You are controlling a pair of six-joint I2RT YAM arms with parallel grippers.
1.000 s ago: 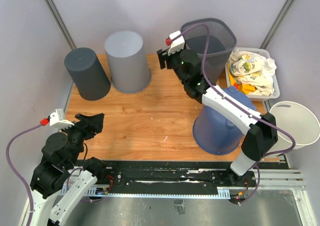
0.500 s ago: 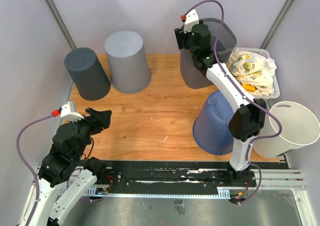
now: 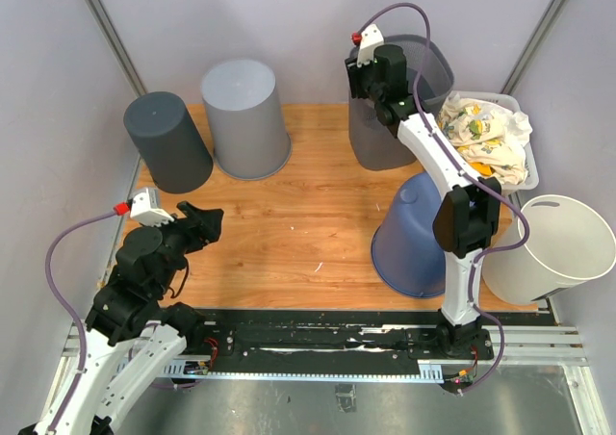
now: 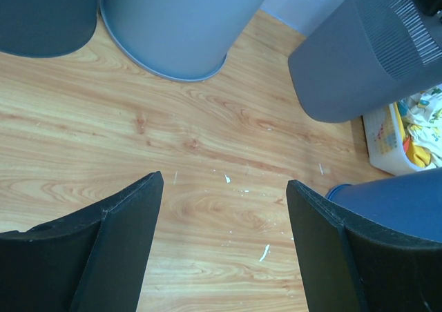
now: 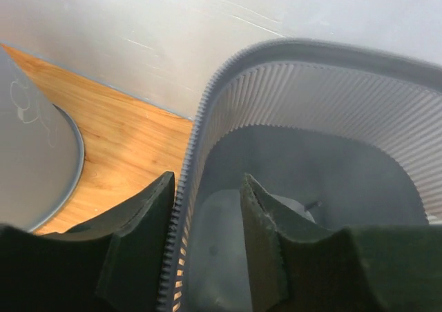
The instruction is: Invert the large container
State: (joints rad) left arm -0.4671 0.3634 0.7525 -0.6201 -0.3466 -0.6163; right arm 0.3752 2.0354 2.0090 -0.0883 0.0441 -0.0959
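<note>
- The ribbed grey bin (image 3: 430, 66) stands upright at the far right of the table (image 3: 289, 204); it looks light and slightly flexible, so its rim is the best place to hold it
- Right gripper (image 5: 204, 188) straddles that rim, fingers apart, not yet pinching; left gripper (image 4: 224, 188) hangs wide open
- The upturned blue tub (image 3: 414, 238) and the laundry basket (image 3: 531, 177) crowd the tipping room

Wide-apart jaws hover above wooden table (image 4: 207, 139) near dark grey container (image 4: 352, 63).
</note>
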